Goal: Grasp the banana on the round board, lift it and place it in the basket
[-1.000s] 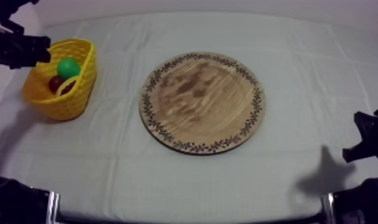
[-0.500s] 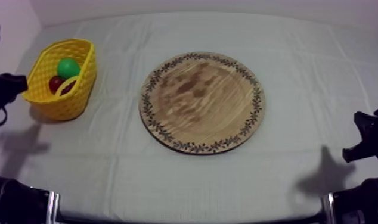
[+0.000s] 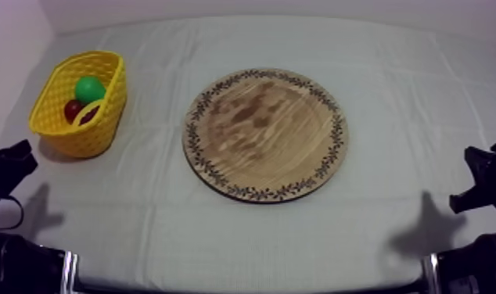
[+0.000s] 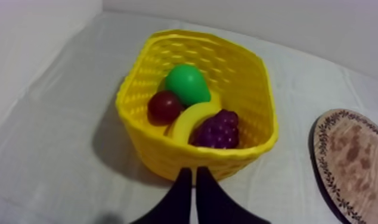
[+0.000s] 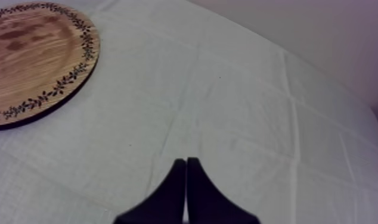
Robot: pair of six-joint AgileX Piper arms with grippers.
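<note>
Top view: the board [image 3: 264,133] sits mid-frame and bare, nothing on its wood. The yellow basket [image 3: 102,125] stands in the upper left of the frame, close to the counter's [image 3: 423,94] left side.

Left wrist view: the banana [image 4: 188,119] lies inside the basket. It curves low between the pear [image 4: 187,83], the small red fruit [image 4: 163,106] and the grapes [image 4: 218,130], touching them. Packed like that, we judge it settled and unlikely to roll. We read the placing as done.

Our left pincer [image 4: 193,173] is together in a narrow wedge, gripping nothing, and points at the basket's near wall from outside it. Our right pincer [image 5: 186,162] is likewise together and empty, over bare counter beside the board's patterned rim.

In the top view both pincers sit low, at the lower left and lower right edges of the frame, off the working ground.

Room: wide bare counter between basket and board, and more across the right half of the frame. The one tight spot is the left side. There the basket is near our left pincer, and we judge a careless sideways swing could nudge its wall.
</note>
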